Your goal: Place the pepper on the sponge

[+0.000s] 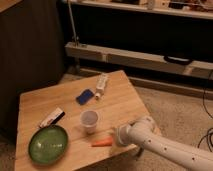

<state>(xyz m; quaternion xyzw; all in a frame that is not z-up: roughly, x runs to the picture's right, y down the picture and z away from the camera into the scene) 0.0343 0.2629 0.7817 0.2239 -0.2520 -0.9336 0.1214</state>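
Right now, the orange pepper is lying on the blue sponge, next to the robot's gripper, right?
No. In the camera view the pepper lies on the table, not on the sponge, which sits farther back. It is next to the gripper.
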